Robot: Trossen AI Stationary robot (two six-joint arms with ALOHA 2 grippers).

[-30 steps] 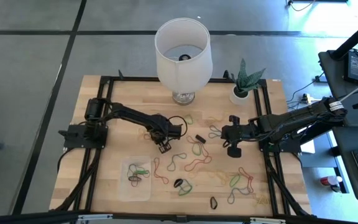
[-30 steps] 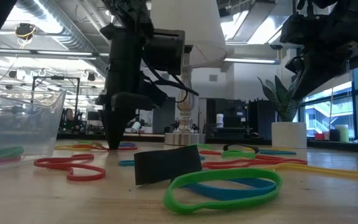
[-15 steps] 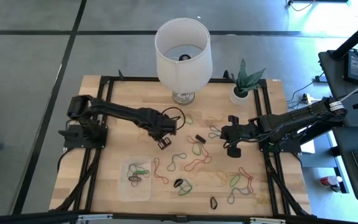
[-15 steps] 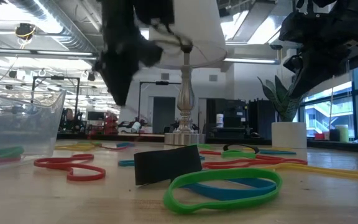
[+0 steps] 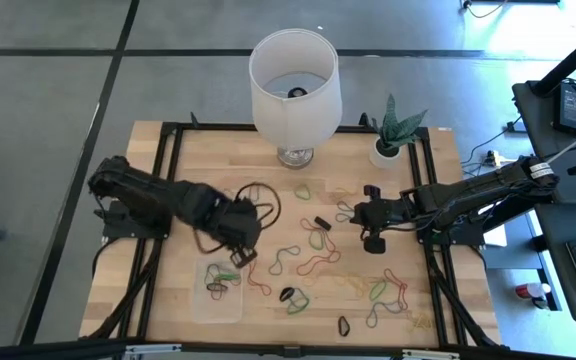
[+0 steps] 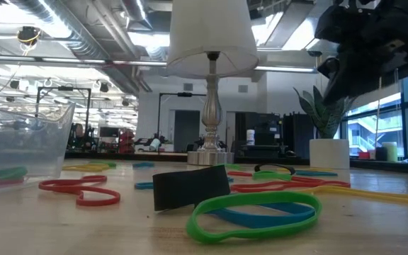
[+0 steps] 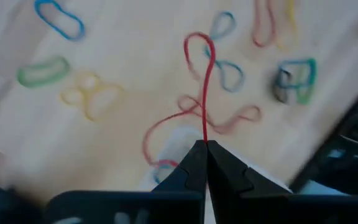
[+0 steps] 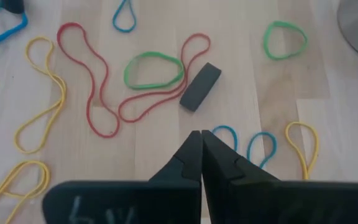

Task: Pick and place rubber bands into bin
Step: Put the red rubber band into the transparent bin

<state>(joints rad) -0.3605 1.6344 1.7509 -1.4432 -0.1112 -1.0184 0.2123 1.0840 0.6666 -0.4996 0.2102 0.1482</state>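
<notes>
Early days: only a few rubber bands sit in the bin, most still litter the surface. Left tool, clamped on a red band, hovers near the bin; right tool waits pinched empty.

Left gripper: shifted from frame centre down-left to the bin's upper edge, red rubber band pinched in its fingers, gone from the low view; right gripper edged slightly left.
</notes>
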